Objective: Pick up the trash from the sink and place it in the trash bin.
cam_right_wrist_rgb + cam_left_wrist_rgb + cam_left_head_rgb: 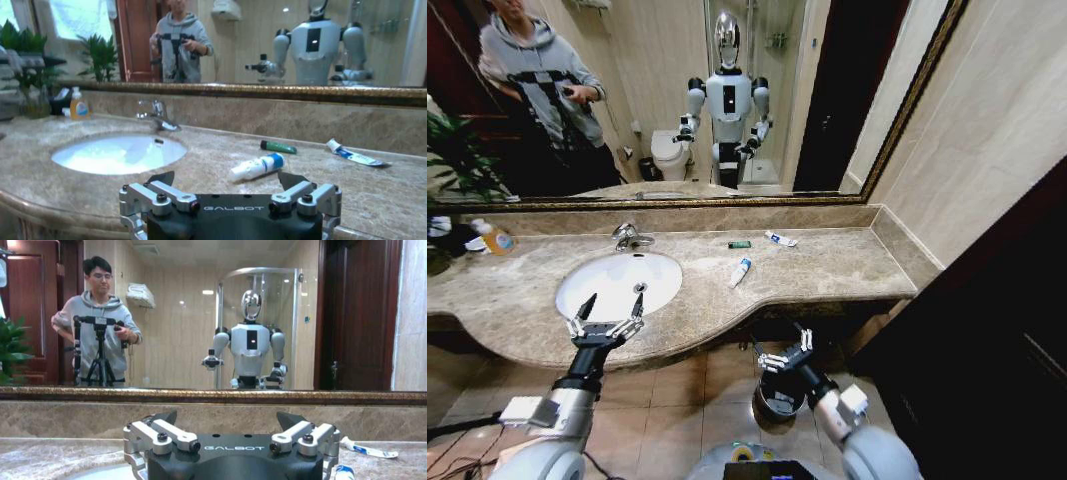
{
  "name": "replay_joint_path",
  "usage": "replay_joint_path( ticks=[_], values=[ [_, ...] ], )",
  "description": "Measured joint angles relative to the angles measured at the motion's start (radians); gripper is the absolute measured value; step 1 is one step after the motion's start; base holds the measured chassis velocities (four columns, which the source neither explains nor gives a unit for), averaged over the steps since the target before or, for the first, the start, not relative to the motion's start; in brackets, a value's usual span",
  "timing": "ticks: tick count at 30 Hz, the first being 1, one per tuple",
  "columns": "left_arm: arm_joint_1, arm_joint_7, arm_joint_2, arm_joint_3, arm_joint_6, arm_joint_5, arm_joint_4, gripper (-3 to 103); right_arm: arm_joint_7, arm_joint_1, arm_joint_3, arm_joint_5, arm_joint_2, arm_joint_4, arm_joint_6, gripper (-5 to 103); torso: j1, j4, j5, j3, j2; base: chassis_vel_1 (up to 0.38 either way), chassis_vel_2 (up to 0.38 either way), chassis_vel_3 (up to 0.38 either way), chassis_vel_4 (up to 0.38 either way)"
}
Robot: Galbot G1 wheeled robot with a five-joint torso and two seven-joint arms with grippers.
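Beige marble runs along the wall under a wide mirror [677, 100], and the white sink [619, 283] sits toward its left end with a chrome tap [630, 237] behind it. The trash lies on the counter to the right of the basin, not in it: a white tube [741, 271] with a blue end nearest the sink, a small green packet [740, 244] behind it toward the wall, and a flat white sachet [779, 238] just right of the packet. An orange pump bottle [495, 238] stands far left by a plant [452, 160]. The left gripper [605, 310] hovers over the front edge of the basin, fingers spread wide and holding nothing. The right gripper [787, 350] hangs lower, in front of the counter edge, also spread and empty, high above the dark bin [779, 398] on the tiled floor.
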Motion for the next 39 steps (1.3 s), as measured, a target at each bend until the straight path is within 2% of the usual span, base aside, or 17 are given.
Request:
replay_joint_path(
  ticks=[6,13,17,22,25,29,34,38,39],
  values=[
    [0.0,0.0,0.0,0.0,0.0,0.0,0.0,100,0.01,0.16,-0.024,0.062,-0.048,-0.111,-0.015,100,0.0,0.0,-0.0001,0.0,0.0,0.0,0.0,0.0,0.0],
    [0.0,0.0,0.0,0.0,0.0,0.0,0.0,100,0.063,0.317,-0.091,0.075,-0.041,-0.208,-0.064,100,0.0,-0.0001,-0.0001,0.0,0.0,0.0,0.0,0.0,0.0],
    [0.0,0.0,0.0,0.0,0.0,0.0,0.0,100,0.17,0.455,-0.187,0.065,-0.005,-0.305,-0.079,100,0.0,0.0,0.0,0.0,0.0,0.0,0.0,0.0,0.0],
    [0.0,0.0,0.0,0.0,0.0,0.0,0.0,100,0.223,0.512,-0.238,0.053,0.031,-0.348,-0.076,100,0.0,0.0,-0.0003,0.0,0.0,0.0,0.0,0.0,0.0],
    [0.0,0.0,0.0,0.0,0.0,0.0,0.0,100,0.313,0.56,-0.285,0.017,0.085,-0.393,-0.072,100,0.0,0.0,-0.0002,0.0,0.0,0.0,0.0,0.0,0.0],
    [0.0,0.0,0.0,0.0,0.0,0.0,0.0,100,0.362,0.571,-0.311,-0.014,0.113,-0.413,-0.066,100,0.0,0.0,-0.0003,0.0,0.0,0.0,0.0,0.0,0.0],
    [0.0,0.0,0.0,0.0,0.0,0.0,0.0,100,0.375,0.57,-0.34,-0.041,0.12,-0.434,-0.051,100,0.0,-0.0001,-0.0004,0.0,0.0,0.0,0.0,0.0,0.0],
    [0.0,0.0,0.0,0.0,0.0,0.0,0.0,100,0.426,0.592,-0.387,-0.068,0.15,-0.496,-0.042,100,0.0,-0.0001,-0.0004,0.0,0.0,0.0,0.0,0.0,0.0],
    [0.0,0.0,0.0,0.0,0.0,0.0,0.0,100,0.472,0.613,-0.405,-0.092,0.175,-0.539,-0.04,100,0.0,-0.0001,-0.0004,0.0,0.0,0.0,0.0,0.0,0.0]
  ],
)
